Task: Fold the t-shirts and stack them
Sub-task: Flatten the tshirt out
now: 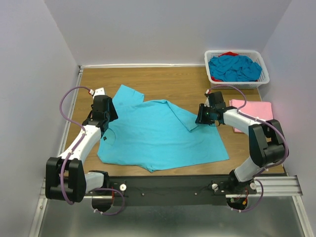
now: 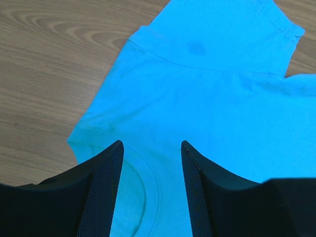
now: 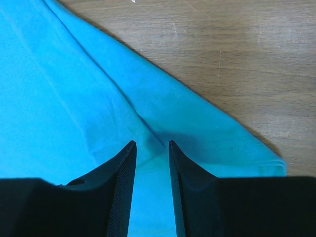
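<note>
A turquoise t-shirt (image 1: 158, 136) lies spread on the wooden table, its neck to the left. My left gripper (image 1: 105, 129) hovers over the collar (image 2: 148, 190); in the left wrist view that gripper (image 2: 150, 143) is open, with flat cloth showing between the fingers. My right gripper (image 1: 199, 117) is at the shirt's back hem corner, which lies folded inward. In the right wrist view it (image 3: 150, 143) is open by a narrow gap over the folded-over corner of the hem. A folded pink t-shirt (image 1: 254, 109) lies at the right. More turquoise t-shirts (image 1: 234, 68) are heaped in the basket.
The white lattice basket (image 1: 264, 78) stands at the back right corner, with a bit of red cloth (image 1: 228, 53) at its far side. Bare wood (image 1: 163, 79) shows behind the shirt. White walls close in the table on three sides.
</note>
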Motion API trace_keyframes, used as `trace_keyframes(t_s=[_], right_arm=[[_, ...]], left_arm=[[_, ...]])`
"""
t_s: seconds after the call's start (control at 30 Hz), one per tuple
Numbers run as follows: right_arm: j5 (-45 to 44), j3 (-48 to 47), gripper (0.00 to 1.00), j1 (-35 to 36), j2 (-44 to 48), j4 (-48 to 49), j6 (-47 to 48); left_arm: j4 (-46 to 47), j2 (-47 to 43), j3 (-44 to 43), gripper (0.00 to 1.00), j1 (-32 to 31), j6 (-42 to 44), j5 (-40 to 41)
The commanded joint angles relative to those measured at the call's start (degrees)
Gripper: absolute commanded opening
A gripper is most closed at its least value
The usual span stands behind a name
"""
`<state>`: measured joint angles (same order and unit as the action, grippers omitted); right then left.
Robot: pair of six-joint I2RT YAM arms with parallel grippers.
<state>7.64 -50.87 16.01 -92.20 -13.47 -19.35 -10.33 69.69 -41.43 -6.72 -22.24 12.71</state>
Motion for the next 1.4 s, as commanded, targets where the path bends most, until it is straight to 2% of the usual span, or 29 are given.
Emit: trace_keyframes(t_s=[0.0, 0.27, 0.3, 0.67, 0.77, 0.87, 0.93, 1.03, 1.17, 1.37], right_arm=[[0.4, 0.8, 0.39, -0.1, -1.8, 0.6, 1.1], [3.2, 0.5, 0.33, -0.1, -2.6, 0.7, 2.1], [3.3, 0.4, 0.29, -0.2, -2.7, 0.7, 2.2], [3.1, 0.6, 0.28, -0.1, -3.6, 0.7, 2.7], [3.1, 0.3, 0.14, -0.1, -3.2, 0.6, 2.8], [2.6, -0.4, 0.06, -0.1, -2.1, 0.3, 3.1], [1.9, -1.3, 0.05, -0.2, -1.3, -0.3, 3.4], [-1.5, -3.6, 0.01, -0.2, 0.0, -1.6, 4.3], [-13.1, -7.8, 0.01, -0.1, 0.4, -2.2, 5.3], [-24.1, -17.0, 0.01, -0.2, -6.7, -1.6, 9.6]], left_arm=[[1.1, 0.4, -0.7, 0.59, 0.2, 0.7, -0.9], [1.0, 0.6, -0.8, 0.58, 0.2, 0.7, -1.1], [1.1, 0.6, -0.8, 0.58, 0.2, 0.7, -1.0], [1.0, 0.5, -0.8, 0.59, 0.2, 0.9, -1.1], [1.0, 0.4, -0.8, 0.59, 0.2, 0.9, -1.1], [1.0, 0.5, -0.8, 0.58, 0.2, 0.8, -1.0], [1.0, 0.5, -0.9, 0.58, 0.3, 0.8, -0.6], [0.9, 0.6, -0.9, 0.58, 0.2, 0.8, -0.4], [0.7, 1.1, -1.0, 0.59, 0.2, 0.7, 0.1], [-0.4, 1.9, -1.5, 0.58, 0.2, 0.3, 1.4]])
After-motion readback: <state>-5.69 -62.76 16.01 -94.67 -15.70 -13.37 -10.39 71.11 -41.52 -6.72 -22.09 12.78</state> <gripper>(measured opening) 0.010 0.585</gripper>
